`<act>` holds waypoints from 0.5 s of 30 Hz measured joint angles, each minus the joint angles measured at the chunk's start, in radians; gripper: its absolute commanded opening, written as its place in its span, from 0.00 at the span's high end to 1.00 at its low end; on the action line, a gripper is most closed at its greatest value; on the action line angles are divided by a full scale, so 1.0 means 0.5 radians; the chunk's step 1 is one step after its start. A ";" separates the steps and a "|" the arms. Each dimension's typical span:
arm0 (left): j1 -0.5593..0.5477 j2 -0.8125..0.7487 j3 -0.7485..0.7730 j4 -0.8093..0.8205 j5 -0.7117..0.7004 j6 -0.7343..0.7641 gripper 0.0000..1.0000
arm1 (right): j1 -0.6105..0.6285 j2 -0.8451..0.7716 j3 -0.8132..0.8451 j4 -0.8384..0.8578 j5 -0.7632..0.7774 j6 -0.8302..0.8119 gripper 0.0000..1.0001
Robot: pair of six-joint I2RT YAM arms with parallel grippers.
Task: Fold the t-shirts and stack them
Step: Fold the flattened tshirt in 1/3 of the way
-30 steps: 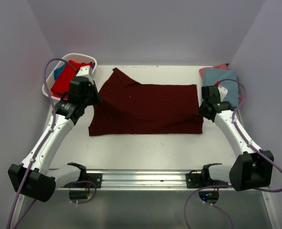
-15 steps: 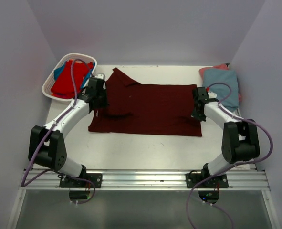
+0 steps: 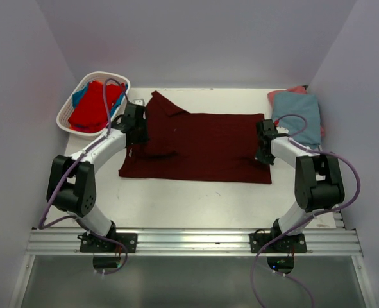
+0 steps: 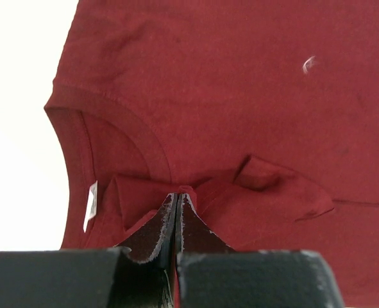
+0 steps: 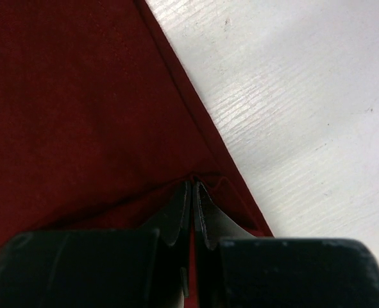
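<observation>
The dark maroon t-shirt [image 3: 199, 146] lies spread across the middle of the white table. My left gripper [image 3: 140, 135] is shut on a pinch of its cloth near the collar at the shirt's left edge; the left wrist view shows the jaws [image 4: 177, 196] closed on a raised fold of the maroon shirt [image 4: 240, 96]. My right gripper [image 3: 261, 149] is shut on a pinch at the shirt's right edge; the right wrist view shows its tips [image 5: 193, 186] closed on a small ridge of maroon cloth [image 5: 80, 115] beside the hem.
A white slatted basket [image 3: 66, 115] at the back left holds bright red [image 3: 93, 106] and blue shirts. A folded grey-blue shirt [image 3: 303, 115] lies on a salmon pink one at the back right. Grey walls enclose the table; a metal rail [image 3: 189, 240] runs along the near edge.
Both arms lowered the maroon shirt's left and right edges toward the table, their grippers already shut on the cloth. The shirt's right edge has pulled slightly inward.
</observation>
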 measured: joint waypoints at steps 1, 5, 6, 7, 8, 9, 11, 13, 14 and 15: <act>0.000 0.003 0.001 0.015 0.000 0.000 1.00 | 0.000 0.007 0.000 0.006 0.000 0.001 1.00; -0.001 0.004 0.034 0.094 -0.007 0.001 1.00 | 0.000 0.009 0.001 0.013 0.001 0.002 1.00; 0.000 0.004 0.050 0.114 -0.011 0.001 1.00 | 0.000 0.009 0.001 0.013 0.002 0.003 1.00; -0.001 0.004 0.063 0.140 -0.020 0.001 1.00 | 0.000 0.009 0.001 0.014 0.002 0.005 1.00; 0.000 0.004 0.072 0.166 -0.034 0.001 1.00 | 0.000 0.009 0.001 0.014 0.002 0.005 1.00; 0.000 0.004 0.085 0.183 -0.053 0.002 1.00 | 0.000 0.009 0.000 0.016 0.002 0.006 1.00; -0.001 0.004 0.095 0.204 -0.084 0.001 1.00 | 0.000 0.009 0.000 0.018 0.002 0.006 1.00; -0.001 0.015 0.115 0.198 -0.131 0.001 0.93 | 0.000 0.009 0.000 0.023 0.002 0.013 0.69; -0.001 0.034 0.139 0.180 -0.169 -0.004 0.83 | 0.000 0.009 0.000 0.027 -0.002 0.012 0.59; -0.001 0.066 0.172 0.156 -0.209 -0.008 0.72 | 0.000 0.009 0.000 0.037 -0.005 0.008 0.52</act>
